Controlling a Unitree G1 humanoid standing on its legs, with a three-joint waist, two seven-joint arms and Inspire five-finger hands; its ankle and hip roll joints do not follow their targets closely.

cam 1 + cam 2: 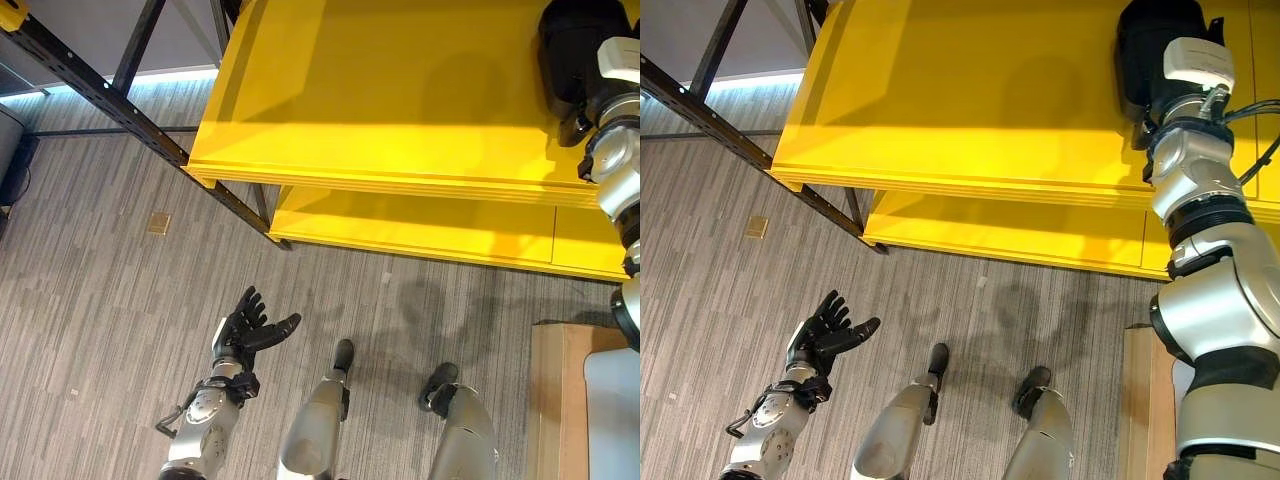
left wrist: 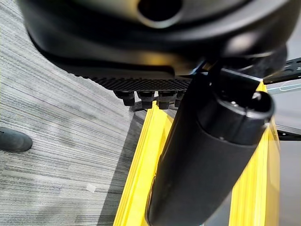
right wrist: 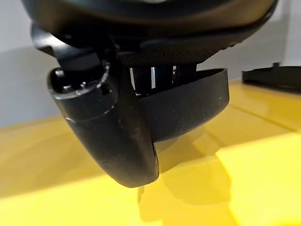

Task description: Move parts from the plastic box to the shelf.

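Right wrist view has the right hand (image 3: pixel 141 94) just above the yellow shelf (image 3: pixel 244 169), thumb and fingers curled round a curved black part (image 3: pixel 188 110) that hangs close over the surface. Past the hand, a second black part (image 3: pixel 273 77) lies on the same board. From the head, the left hand (image 1: pixel 245 325) hangs low over the grey floor (image 1: pixel 90 310), fingers spread and holding nothing, well apart from the shelf.

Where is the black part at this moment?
The black part is in the right hand, just above the upper yellow shelf, at the right side of the head views.
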